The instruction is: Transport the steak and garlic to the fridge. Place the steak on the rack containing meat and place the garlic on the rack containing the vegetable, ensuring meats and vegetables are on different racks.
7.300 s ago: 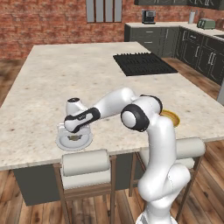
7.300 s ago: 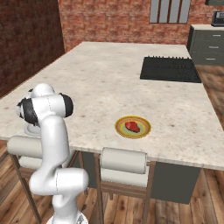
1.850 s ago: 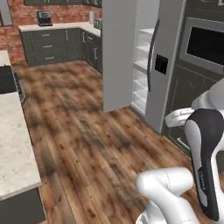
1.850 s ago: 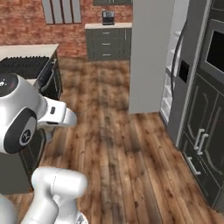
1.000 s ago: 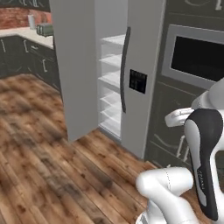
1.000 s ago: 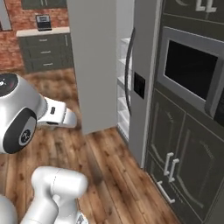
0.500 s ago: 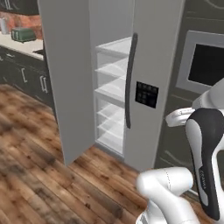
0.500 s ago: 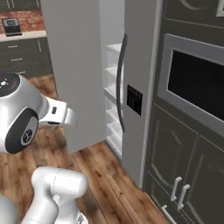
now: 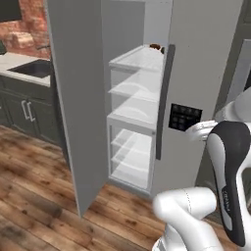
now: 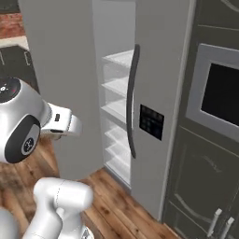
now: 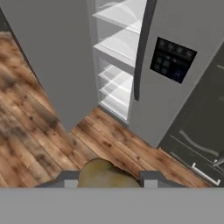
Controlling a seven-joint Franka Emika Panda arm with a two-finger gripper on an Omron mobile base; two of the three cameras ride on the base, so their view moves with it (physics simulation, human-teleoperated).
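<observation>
Garlic, small, light, firm, probably slippery-round, pinched at its widest girth between narrowed gripper fingers, facing fridge.

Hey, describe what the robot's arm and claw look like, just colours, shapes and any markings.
The arm is glossy white with rounded, tube-like links and dark grey to black joint bands. One joint cap carries small light markings, too small to read. The claw has two small, dark grey, blocky fingertips. No loose cables show.
</observation>
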